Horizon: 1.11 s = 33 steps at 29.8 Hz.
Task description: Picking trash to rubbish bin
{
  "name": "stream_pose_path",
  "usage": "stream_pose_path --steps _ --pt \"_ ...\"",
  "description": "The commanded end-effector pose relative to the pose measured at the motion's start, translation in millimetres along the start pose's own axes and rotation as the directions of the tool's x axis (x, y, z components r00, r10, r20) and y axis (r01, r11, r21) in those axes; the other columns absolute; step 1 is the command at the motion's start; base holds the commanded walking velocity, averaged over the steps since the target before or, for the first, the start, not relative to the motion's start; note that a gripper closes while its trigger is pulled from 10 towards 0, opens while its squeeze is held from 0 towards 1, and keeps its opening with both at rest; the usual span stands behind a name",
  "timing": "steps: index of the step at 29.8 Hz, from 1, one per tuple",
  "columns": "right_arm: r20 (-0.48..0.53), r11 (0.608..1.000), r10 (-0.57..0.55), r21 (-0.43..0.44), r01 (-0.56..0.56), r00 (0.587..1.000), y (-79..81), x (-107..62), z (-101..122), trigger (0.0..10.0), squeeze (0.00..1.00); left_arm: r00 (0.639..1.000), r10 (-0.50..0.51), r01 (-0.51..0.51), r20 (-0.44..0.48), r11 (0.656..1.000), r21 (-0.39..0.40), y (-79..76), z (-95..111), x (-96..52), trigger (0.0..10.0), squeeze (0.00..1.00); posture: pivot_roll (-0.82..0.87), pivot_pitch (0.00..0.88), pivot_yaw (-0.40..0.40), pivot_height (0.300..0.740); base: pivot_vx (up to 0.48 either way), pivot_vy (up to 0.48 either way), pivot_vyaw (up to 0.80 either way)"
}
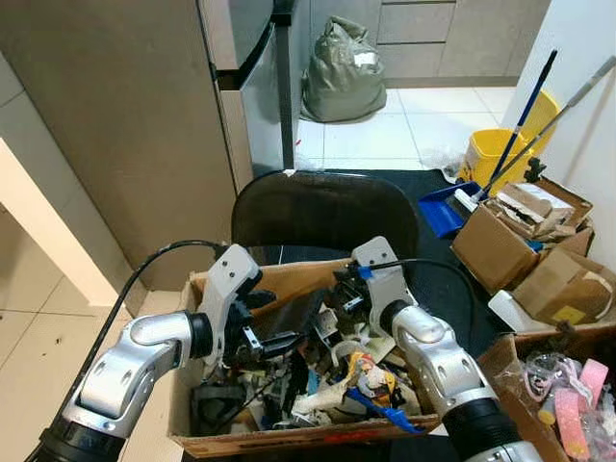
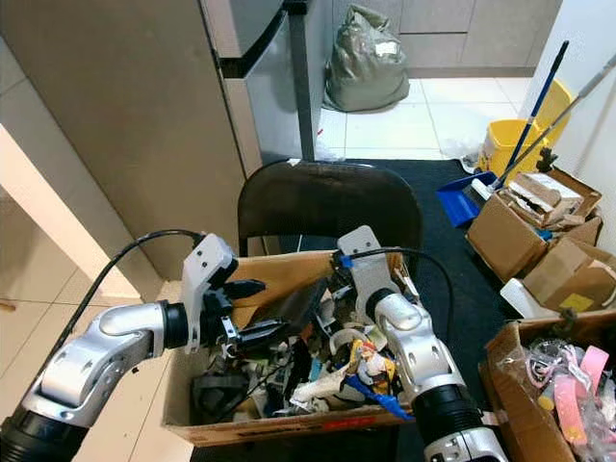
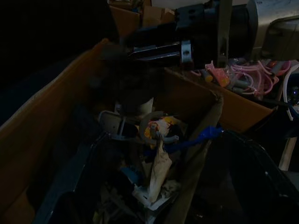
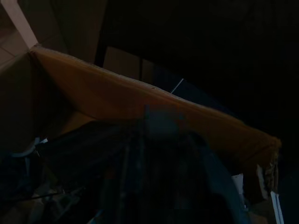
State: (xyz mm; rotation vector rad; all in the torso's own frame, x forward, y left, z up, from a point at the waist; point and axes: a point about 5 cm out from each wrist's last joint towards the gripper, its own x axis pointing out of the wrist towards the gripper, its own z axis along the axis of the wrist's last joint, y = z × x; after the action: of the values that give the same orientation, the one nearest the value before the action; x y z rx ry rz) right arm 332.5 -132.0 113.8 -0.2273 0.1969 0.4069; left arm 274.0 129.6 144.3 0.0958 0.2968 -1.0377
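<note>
A cardboard box point(image 1: 289, 275) heaped with mixed trash rests on a black chair point(image 1: 327, 207). Among the trash are a colourful toy figure point(image 1: 370, 370), a blue strip point(image 1: 383, 405) and white scraps. My left gripper point(image 1: 273, 321) is inside the box's left half, open, with its black fingers spread beside a dark flat sheet point(image 1: 300, 314). My right gripper point(image 1: 339, 296) reaches down into the back middle of the box, its tips above the dark clutter. The left wrist view shows the toy figure point(image 3: 158, 129) and my right arm point(image 3: 215, 28) above it.
A tall grey cabinet point(image 1: 125, 115) stands at the left and a fridge door behind the chair. A stuffed grey-green bag point(image 1: 344, 72) sits on the far tiles. To the right are a yellow mop bucket point(image 1: 496, 154), a blue dustpan point(image 1: 443, 207), cardboard boxes point(image 1: 520, 241) and a box holding pink items point(image 1: 568, 385).
</note>
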Motion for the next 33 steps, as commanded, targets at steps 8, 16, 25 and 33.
stream_pose_path --steps 8,16,25,33 --pt "0.055 0.980 -0.197 0.023 0.196 0.979 -15.4 -0.4 5.5 10.0 0.00 0.985 0.159 -0.160 0.068 0.987 0.008 15.8 11.2 -3.1 10.0 0.00 0.03 0.066 0.085 0.740 0.000 0.000 0.00" --pt "0.096 0.888 -0.443 0.184 0.422 0.891 -41.9 -10.2 10.6 10.0 0.00 0.802 0.572 -0.587 0.172 0.808 0.053 60.0 32.8 -6.4 10.0 0.00 0.03 0.074 0.083 0.740 0.000 0.000 0.00" --pt "0.000 0.808 -0.529 0.306 0.503 0.849 -37.8 -21.5 -13.1 10.0 0.00 0.699 0.691 -0.710 0.186 0.702 0.060 68.5 34.1 -4.2 10.0 0.00 0.01 0.092 0.092 0.740 0.000 0.000 -0.80" --pt "0.001 0.792 -0.549 0.322 0.519 0.836 -33.1 -22.4 -13.6 10.0 0.00 0.705 0.683 -0.705 0.190 0.705 0.083 64.9 30.1 5.9 10.0 0.00 0.01 0.103 0.097 0.740 0.000 0.000 -0.80"
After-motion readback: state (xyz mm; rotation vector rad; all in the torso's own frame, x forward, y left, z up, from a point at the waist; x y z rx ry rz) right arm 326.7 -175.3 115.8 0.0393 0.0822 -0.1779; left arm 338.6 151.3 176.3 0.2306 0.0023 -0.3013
